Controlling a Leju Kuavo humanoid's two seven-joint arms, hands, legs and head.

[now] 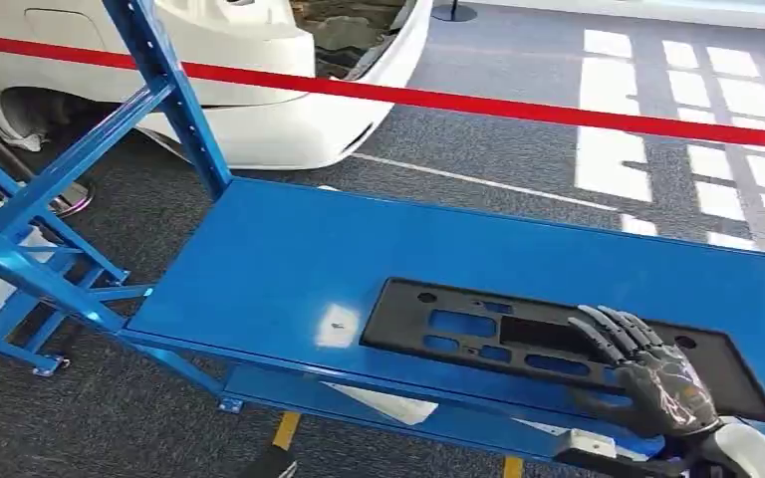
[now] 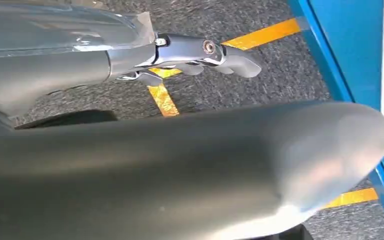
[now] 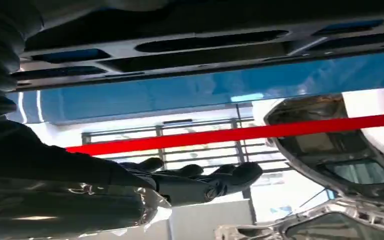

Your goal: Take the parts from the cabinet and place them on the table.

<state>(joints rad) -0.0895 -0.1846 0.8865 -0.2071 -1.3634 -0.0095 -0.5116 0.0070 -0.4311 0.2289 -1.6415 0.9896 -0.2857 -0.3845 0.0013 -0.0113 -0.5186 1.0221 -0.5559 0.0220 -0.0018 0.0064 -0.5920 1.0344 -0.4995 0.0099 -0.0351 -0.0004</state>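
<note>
Part (image 1: 518, 334): flat black plastic panel with cutouts, lying on blue shelf (image 1: 289, 259) at 5 o'clock in head view. Right hand (image 1: 647, 368) hovering above panel's right end, fingers spread flat, nothing grasped. Left hand (image 2: 200, 52) hanging, seemingly slack and empty. Step judged: reaching to grasp. Next: curl fingers around panel edge, lift.

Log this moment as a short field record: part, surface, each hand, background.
part: black plastic panel with cutouts, lying flat
surface: blue shelf of a blue metal rack
right hand: hovering above the panel's right portion, fingers spread over it
left hand: away from the shelf, above grey carpet with yellow floor tape, holding nothing
background: red barrier tape, white car body
</note>
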